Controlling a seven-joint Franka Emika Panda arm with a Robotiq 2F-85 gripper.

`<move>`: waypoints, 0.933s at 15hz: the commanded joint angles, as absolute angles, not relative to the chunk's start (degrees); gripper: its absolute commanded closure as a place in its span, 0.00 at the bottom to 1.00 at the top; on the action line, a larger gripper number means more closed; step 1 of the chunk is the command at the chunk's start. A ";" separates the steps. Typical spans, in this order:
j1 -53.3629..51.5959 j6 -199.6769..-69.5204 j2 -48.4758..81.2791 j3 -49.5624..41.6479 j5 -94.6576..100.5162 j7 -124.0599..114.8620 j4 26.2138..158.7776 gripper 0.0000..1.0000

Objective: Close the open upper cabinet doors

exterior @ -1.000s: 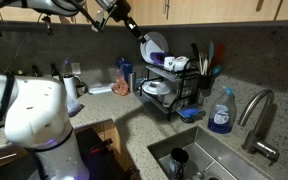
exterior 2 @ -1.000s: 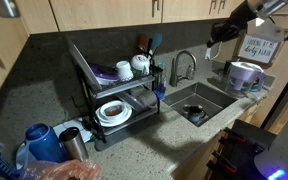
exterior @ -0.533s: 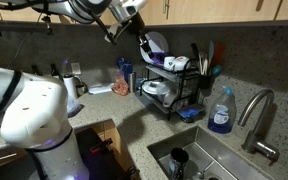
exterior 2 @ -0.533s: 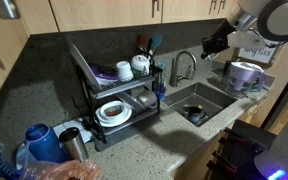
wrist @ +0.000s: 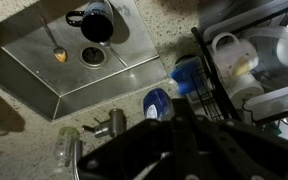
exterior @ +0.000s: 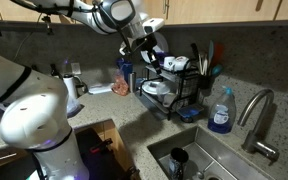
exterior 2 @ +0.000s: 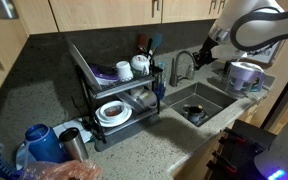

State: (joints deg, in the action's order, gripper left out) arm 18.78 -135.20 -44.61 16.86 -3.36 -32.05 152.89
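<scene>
The upper cabinet doors (exterior: 199,9) are honey-brown panels along the top of both exterior views, with small dark handles; only their lower parts (exterior 2: 99,13) show, and those lie flat in one line. My gripper (exterior: 151,44) hangs below them, in front of the dish rack (exterior: 170,85), and it is shut with nothing in it. Seen from the other side, the gripper (exterior 2: 201,58) is just right of the faucet (exterior 2: 182,66). In the wrist view the shut fingers (wrist: 180,112) point down over the counter between sink and rack.
A steel sink (wrist: 59,60) holds a dark cup (wrist: 96,22). A blue soap bottle (exterior: 221,110) stands by the faucet. The rack holds plates and mugs. A kettle (exterior 2: 243,75) sits on the counter, and bottles (exterior: 124,75) stand against the backsplash.
My arm has swung down from the cabinet level toward the dish rack and faucet. The gripper stayed shut throughout.
</scene>
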 commanded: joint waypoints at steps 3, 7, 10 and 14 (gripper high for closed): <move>17.71 -138.65 -39.75 16.13 0.61 -34.32 152.53 1.00; 16.62 -138.63 -39.00 15.85 1.89 -34.08 153.33 1.00; 15.67 -138.57 -38.61 15.57 1.91 -33.77 154.23 1.00; 15.04 -138.22 -38.19 15.47 2.20 -33.73 155.49 1.00</move>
State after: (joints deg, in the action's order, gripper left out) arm 16.38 -137.43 -38.79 16.64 0.36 -32.05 154.55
